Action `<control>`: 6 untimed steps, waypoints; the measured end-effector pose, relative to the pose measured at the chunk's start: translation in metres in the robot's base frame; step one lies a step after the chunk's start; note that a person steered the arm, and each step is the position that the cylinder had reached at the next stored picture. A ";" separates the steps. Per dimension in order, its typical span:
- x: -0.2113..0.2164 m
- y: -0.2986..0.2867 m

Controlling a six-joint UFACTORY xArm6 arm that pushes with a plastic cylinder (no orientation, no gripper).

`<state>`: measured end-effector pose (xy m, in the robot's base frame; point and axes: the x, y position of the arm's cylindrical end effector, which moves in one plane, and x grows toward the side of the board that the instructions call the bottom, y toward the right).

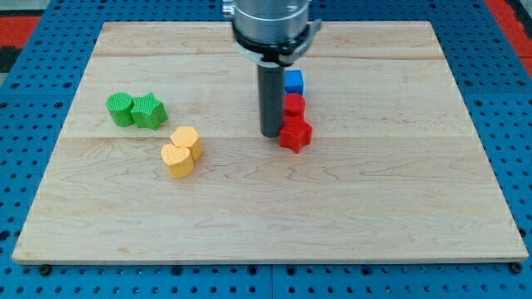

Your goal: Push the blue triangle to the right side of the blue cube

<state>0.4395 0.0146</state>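
Tip [272,134] touches red star [295,134], apparently, below blue cube [293,81].

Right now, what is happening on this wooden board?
My tip rests just left of a column of blocks: a blue cube at the top, then two red blocks. It touches the lower red one or nearly does. No blue triangle shows. Two green blocks and two yellow blocks sit further left.
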 end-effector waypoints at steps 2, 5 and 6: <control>-0.003 -0.007; -0.078 -0.020; -0.103 0.015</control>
<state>0.3365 0.0292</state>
